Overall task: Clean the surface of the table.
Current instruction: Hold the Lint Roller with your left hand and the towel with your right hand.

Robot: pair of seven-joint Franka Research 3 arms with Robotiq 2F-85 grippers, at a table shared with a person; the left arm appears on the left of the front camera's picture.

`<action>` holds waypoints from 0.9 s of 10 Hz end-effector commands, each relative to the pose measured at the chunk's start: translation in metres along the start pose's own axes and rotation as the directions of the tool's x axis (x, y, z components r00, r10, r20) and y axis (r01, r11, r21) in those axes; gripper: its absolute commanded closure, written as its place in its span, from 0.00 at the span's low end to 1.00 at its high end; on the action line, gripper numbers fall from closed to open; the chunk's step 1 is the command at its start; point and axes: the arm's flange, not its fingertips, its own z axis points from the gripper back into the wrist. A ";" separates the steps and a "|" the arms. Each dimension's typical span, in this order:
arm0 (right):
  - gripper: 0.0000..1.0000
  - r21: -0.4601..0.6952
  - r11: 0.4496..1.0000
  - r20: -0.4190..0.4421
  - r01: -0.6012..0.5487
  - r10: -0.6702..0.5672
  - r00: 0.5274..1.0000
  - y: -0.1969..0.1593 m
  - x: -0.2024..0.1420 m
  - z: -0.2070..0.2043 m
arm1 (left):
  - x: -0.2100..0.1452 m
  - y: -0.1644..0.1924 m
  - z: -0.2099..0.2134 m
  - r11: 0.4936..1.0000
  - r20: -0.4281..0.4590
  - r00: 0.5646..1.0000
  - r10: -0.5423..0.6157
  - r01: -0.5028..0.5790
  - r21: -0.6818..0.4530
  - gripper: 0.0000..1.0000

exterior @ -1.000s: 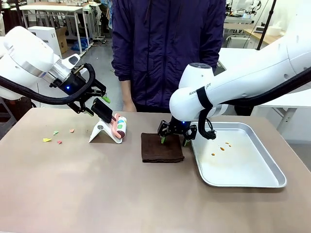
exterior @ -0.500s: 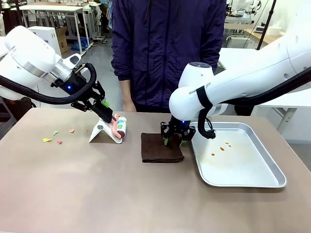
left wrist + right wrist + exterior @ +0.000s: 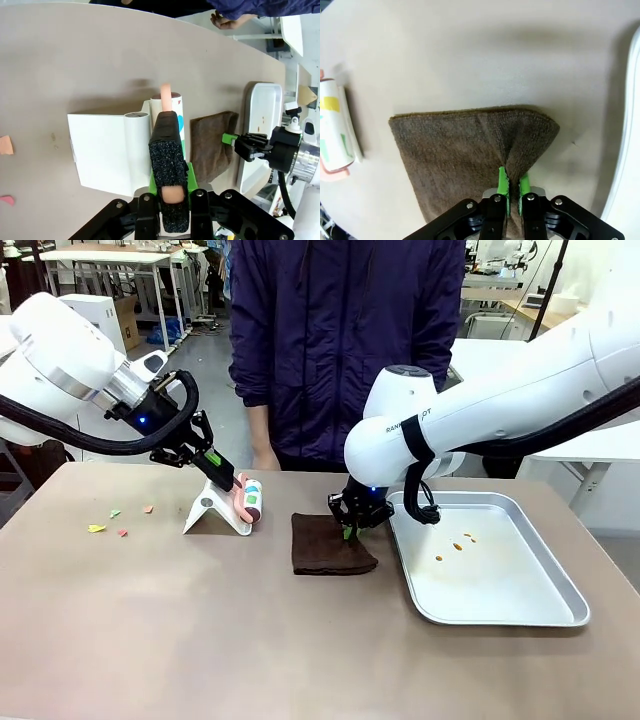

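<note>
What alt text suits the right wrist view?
The right gripper, shut, pinches up a fold of a brown cloth lying on the table. A lint roller sits at the left edge, a metal tray at the right.

This looks like a robotics lab or workshop. A white left arm (image 3: 55, 350) and right arm (image 3: 520, 380), trailed by thick black cables (image 3: 60, 437), work at a plain brown tabletop (image 3: 200, 640). Behind the standing person (image 3: 345, 340) is an open room with a bare grey floor (image 3: 200, 350). It holds white-topped workbenches (image 3: 100, 257) on metal legs (gear piled on some), a cardboard box (image 3: 128, 320) and a white cabinet (image 3: 95, 312).
</note>
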 end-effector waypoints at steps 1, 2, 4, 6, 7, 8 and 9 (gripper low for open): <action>1.00 0.008 1.000 0.003 -0.008 0.008 1.000 -0.007 -0.001 -0.007 | -0.005 -0.006 0.001 1.000 0.015 1.000 0.011 -0.011 0.017 1.00; 1.00 0.029 1.000 -0.001 -0.005 0.005 1.000 -0.010 -0.001 -0.004 | -0.005 -0.006 0.002 1.000 0.017 1.000 0.009 -0.009 0.015 1.00; 1.00 0.113 0.994 -0.014 0.002 -0.001 1.000 -0.020 -0.003 0.005 | -0.006 -0.007 0.004 1.000 0.018 1.000 -0.001 0.001 -0.001 1.00; 1.00 0.310 0.950 -0.044 0.020 -0.007 0.999 -0.045 -0.011 0.023 | -0.010 -0.012 0.015 0.999 0.029 0.999 -0.020 0.021 -0.045 1.00; 1.00 0.440 0.897 -0.048 0.036 -0.017 0.999 -0.062 -0.019 0.036 | -0.014 -0.015 0.025 0.996 0.055 0.998 -0.034 0.038 -0.076 1.00; 1.00 0.579 0.814 -0.039 0.042 -0.024 0.999 -0.080 -0.027 0.051 | -0.020 -0.019 0.039 0.991 0.079 0.996 -0.042 0.052 -0.124 1.00; 1.00 0.693 0.721 -0.032 0.027 -0.007 0.999 -0.094 -0.035 0.064 | -0.027 -0.019 0.053 0.979 0.075 0.996 -0.042 0.056 -0.194 1.00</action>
